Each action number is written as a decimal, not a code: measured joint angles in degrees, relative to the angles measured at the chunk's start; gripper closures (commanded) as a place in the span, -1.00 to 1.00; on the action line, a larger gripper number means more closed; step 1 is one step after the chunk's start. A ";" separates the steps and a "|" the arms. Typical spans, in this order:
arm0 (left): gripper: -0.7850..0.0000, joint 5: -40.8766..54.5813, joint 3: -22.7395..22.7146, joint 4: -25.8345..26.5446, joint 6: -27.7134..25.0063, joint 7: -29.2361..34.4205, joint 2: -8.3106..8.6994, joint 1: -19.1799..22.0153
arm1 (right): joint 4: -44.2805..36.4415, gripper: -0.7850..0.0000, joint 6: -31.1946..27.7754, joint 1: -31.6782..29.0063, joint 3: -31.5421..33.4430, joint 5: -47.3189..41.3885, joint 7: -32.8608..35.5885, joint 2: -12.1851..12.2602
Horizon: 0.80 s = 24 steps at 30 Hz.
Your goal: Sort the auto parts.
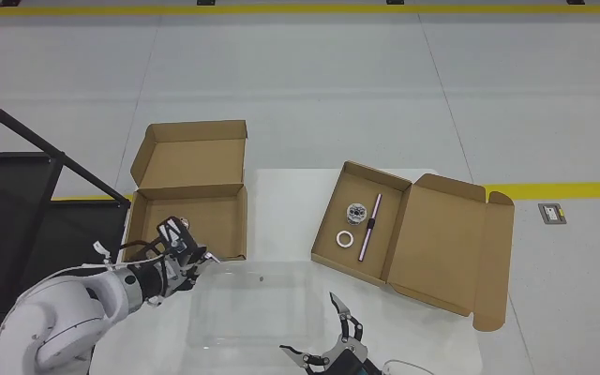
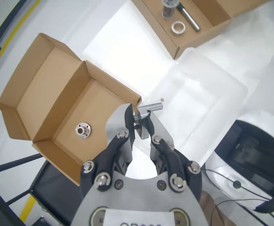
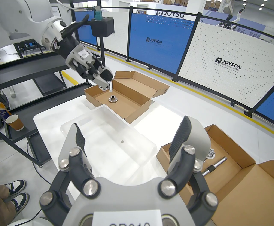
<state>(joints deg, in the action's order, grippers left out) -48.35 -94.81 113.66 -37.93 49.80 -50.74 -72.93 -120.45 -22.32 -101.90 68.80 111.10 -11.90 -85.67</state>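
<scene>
Sorting judged nearly done: left pincer [image 2: 140, 119] clamps a metal part [image 2: 149, 107] beside the left box [image 2: 94, 100] holding one flange [image 2: 83, 129]; right box [image 1: 388, 239] holds three parts; right pincer [image 3: 132, 128] gapes wide, carrying nothing.

Plain brown cardboard: the left box [image 1: 214, 225] and the right box [image 1: 450, 248], on a white table [image 1: 281, 197]. The tray [image 1: 253, 314] at lower centre is clear. Flanged part [image 2: 86, 129], rod [image 2: 190, 18] and clamp part [image 2: 149, 107] are shiny silver; the ring [image 2: 178, 33] is too. The left gripper [image 2: 139, 116] has black fingers [image 2: 129, 119].

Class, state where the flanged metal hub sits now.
In the left wrist view, the flanged hub lies on the floor of the left cardboard box, near the left hand.
</scene>
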 measured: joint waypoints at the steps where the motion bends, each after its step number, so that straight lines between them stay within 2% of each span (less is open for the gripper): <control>1: 1.00 0.21 -0.05 -0.17 0.03 -0.02 0.00 0.08 | 0.00 -1.00 0.00 0.00 0.00 0.00 0.00 0.00; 13: 1.00 -0.03 0.03 -0.04 0.05 0.01 -0.01 0.02 | 0.00 -1.00 0.00 0.00 0.00 0.00 0.00 0.00; 16: 1.00 -0.83 0.86 -2.64 3.48 -1.29 -0.17 1.41 | 0.00 -1.00 0.00 0.00 0.00 0.00 0.00 0.00; 18: 1.00 1.41 2.90 -6.80 5.08 0.19 -0.27 4.80 | 0.00 -1.00 0.00 0.00 0.00 0.00 0.00 0.00; 21: 1.00 6.42 7.27 -17.47 7.49 4.69 -0.63 14.51 | 0.00 -1.00 0.00 0.00 0.00 0.00 0.00 0.00; 22: 1.00 7.87 9.69 -22.47 8.23 6.37 -0.96 18.92 | 0.00 -1.00 0.00 0.00 0.00 0.00 0.00 0.00; 24: 1.00 8.62 13.57 -30.11 9.07 7.65 -1.60 25.28 | 0.00 -1.00 0.00 0.00 0.00 0.00 0.00 0.00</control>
<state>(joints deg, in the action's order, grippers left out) -39.72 -81.24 83.55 -28.86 57.45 -52.35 -47.65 -120.45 -22.32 -101.90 68.80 111.10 -11.90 -85.67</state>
